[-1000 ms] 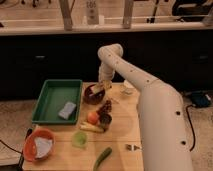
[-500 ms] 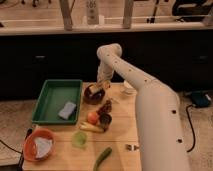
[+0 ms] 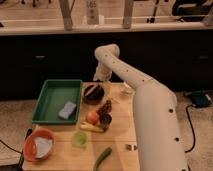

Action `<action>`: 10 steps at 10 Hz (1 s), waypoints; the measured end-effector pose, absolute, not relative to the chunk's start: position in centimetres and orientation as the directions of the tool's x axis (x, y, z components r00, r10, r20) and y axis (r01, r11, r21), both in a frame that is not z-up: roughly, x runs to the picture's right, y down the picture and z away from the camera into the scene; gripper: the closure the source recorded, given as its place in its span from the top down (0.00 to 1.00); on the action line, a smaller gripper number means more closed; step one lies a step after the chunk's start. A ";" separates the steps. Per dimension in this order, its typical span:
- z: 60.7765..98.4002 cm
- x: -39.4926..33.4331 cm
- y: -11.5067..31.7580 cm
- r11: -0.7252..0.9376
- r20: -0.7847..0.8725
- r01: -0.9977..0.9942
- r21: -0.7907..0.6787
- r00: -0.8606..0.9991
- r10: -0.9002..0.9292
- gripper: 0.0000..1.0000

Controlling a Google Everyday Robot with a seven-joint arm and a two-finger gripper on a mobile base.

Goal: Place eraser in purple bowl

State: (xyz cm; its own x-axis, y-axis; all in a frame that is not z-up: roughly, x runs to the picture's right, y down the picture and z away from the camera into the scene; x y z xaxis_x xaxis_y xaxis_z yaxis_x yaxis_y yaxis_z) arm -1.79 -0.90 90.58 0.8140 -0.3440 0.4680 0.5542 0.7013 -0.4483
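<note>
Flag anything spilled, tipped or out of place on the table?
Nothing stands out. The gripper hangs over the far rim of the purple bowl; the sponge lies flat in the green tray, the cloth in the orange bowl.

Wooden table (image 3: 117,135) bearing a green tray (image 3: 62,82). Purple bowl (image 3: 87,98) just right of the tray; orange bowl (image 3: 29,149) and green cup (image 3: 78,139) nearer the camera than the tray. Gripper (image 3: 101,78) above the purple bowl's far rim.

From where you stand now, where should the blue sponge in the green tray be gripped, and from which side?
Probably from straight above, across the narrower width of the sponge: it lies flat, and the walls of the green tray block side approaches. The gripper hangs by the far rim of the purple bowl.
</note>
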 end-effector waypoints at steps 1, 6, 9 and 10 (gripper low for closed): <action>90.6 -1.9 -0.8 0.701 0.469 0.555 -0.447 0.813 -0.345 0.80; 90.1 -1.9 0.0 0.702 0.477 0.561 -0.439 0.808 -0.347 0.80; 89.8 -1.9 0.3 0.707 0.476 0.560 -0.433 0.807 -0.348 0.80; 89.8 -1.8 0.3 0.708 0.476 0.560 -0.432 0.808 -0.348 0.80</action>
